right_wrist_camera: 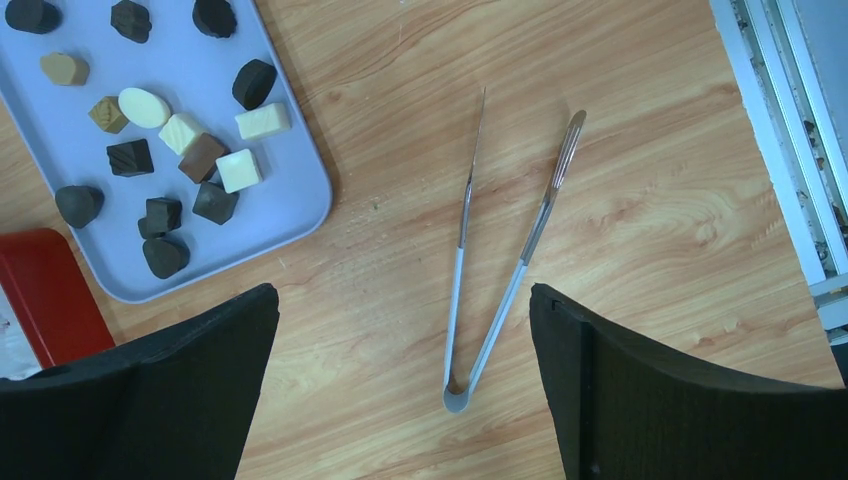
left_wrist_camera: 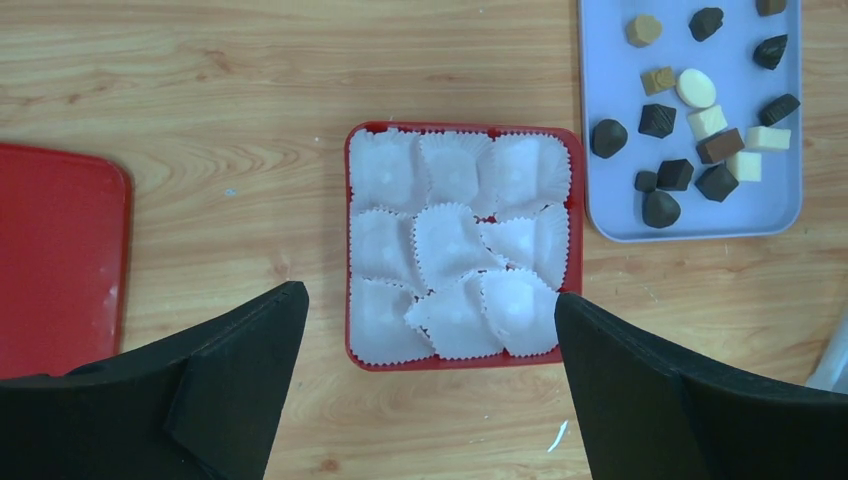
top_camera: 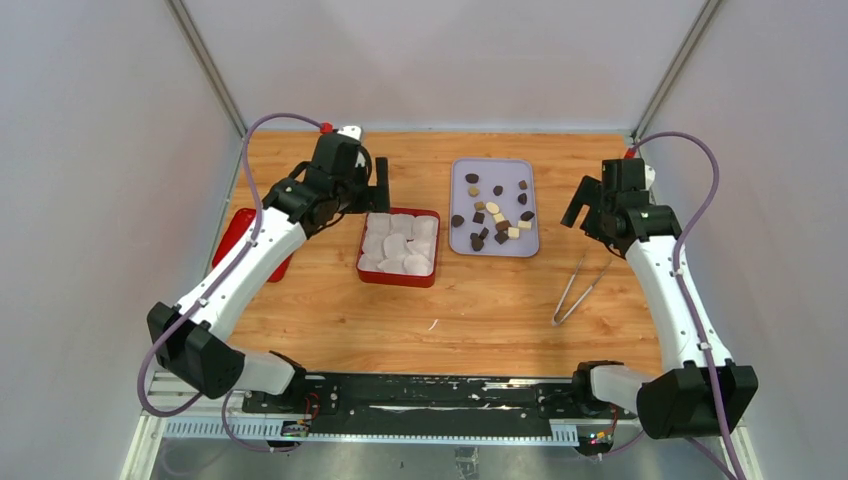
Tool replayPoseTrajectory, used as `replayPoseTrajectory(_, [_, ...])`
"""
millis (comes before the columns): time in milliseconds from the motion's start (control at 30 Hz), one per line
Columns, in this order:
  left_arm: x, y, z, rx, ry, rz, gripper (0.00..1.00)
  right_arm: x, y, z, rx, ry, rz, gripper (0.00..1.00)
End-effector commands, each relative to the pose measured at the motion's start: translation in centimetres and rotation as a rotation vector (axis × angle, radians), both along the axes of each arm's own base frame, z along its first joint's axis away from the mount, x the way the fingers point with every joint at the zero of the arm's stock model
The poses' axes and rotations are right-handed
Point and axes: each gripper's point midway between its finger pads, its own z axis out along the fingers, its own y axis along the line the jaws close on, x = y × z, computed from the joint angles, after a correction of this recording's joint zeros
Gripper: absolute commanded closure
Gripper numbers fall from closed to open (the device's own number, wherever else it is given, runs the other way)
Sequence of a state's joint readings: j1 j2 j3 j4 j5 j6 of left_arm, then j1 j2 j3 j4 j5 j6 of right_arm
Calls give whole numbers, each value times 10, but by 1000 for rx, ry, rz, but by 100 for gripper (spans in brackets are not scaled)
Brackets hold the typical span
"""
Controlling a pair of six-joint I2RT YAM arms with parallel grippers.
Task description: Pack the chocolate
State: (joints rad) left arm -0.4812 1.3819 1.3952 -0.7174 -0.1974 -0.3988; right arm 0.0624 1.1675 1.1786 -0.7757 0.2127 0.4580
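My left end effector (left_wrist_camera: pixel 428 297) hangs high over the table (top_camera: pixel 480 330), fingers spread wide with nothing between them and the red box (top_camera: pixel 398 278) framed in the gap. My right end effector (right_wrist_camera: pixel 402 290) is just as wide and just as bare, poised above the tongs (right_wrist_camera: pixel 514 272).

Nearest my bases the wood runs as a broad open strip from side to side, with only a small white scrap (top_camera: pixel 433 324) lying on it (I cannot tell what it is). Next out, on the right, the tongs lie flat, joined end toward me and the two tips fanned away. There is free wood all round them, and the table's right edge with its metal rail (right_wrist_camera: pixel 785 120) lies well off to their right.

On the left a red lid (left_wrist_camera: pixel 55 260) lies flat close to the table's left edge, partly under my left arm in the top view. The red box sits between lid and tray, apart from both. It is lined wall to wall with white paper cups (left_wrist_camera: pixel 445 240), several askew and overlapping.

Across a narrow lane of wood to its right, the lavender tray (left_wrist_camera: pixel 615 70) reaches farther back. The chocolate (left_wrist_camera: pixel 720 146) lies loose on it, with dark, brown and cream pieces bunched toward the near half and a few scattered beyond. Past box and tray a band of wood runs to the far edge, where the enclosure walls rise.
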Motion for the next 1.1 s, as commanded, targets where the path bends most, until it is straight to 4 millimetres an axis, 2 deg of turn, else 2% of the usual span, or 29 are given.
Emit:
replayPoseTrajectory(0, [-2,3,16,-32,-74,14,0,-10,-9,-4,-4,21,-53,0])
replayPoseTrajectory(133, [-6,-5,15,-69,-65,-22,0,-21,-23,-9,-43,59,-156,0])
replayPoseTrajectory(367, [-17,-15,5,-110,-32,-73,0,-35,-31,-28,-95,86,-155,0])
replayPoseTrajectory(467, [-22,-19,-7,-125,-4,-86,0,-43,-13,-48,-28,162,-51,0])
replayPoseTrajectory(500, [-22,-19,-10,-130,3,-83,0,-52,-8,-60,-4,210,-50,1])
replayPoseTrajectory(633, [-22,-25,-9,-164,-10,-88,0,-69,3,-96,47,285,-1,3])
replayPoseTrajectory(833, [-16,-38,-15,-189,8,-117,0,-78,3,-125,42,334,13,0])
replayPoseTrajectory(1067, [-12,-49,-23,-190,42,-142,0,-68,-1,-150,67,346,-26,0])
